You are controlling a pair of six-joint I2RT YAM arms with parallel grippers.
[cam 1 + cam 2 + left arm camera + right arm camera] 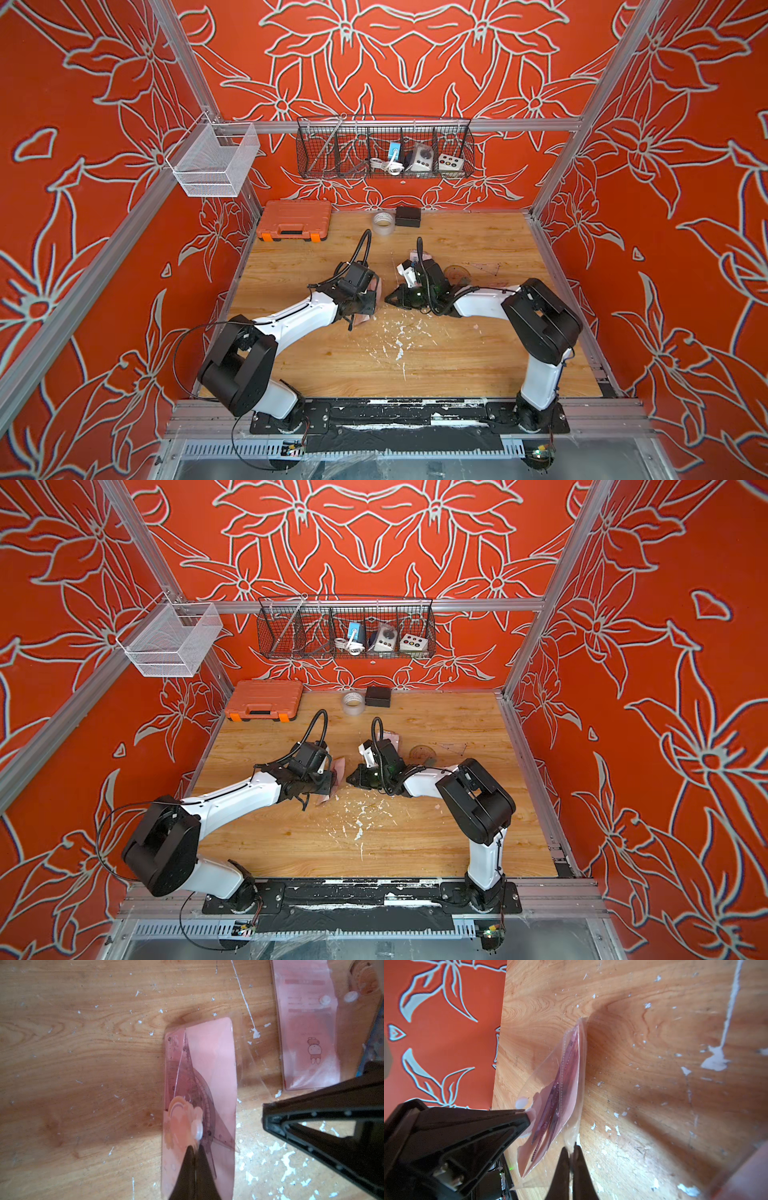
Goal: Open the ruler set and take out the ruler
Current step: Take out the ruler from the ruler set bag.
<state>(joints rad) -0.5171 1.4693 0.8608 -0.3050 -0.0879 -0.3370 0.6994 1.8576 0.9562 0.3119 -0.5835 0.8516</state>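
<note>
Nearest, mid-surface, held between both arms: pink pouch point(209, 1053). Thin, floppy, slick plastic, and light. Stiff clear rulers point(187, 1084) inside, likely to slide out fast or snag at a corner. Best taken at the flap and at the opposite film edge, then peeled apart.

Left claw point(195, 1148) fully closed, pinching the flap just beside the snap button point(197, 1126). Right claw point(571, 1148) fully closed too, nipping the clear film edge point(570, 1134) of the same pouch.

Farther out, flat on the surface point(332, 353): second pouch point(307, 1032), loose protractor point(457, 272). Against the back wall: tape roll point(383, 224), black box point(408, 216), orange case point(294, 220).
</note>
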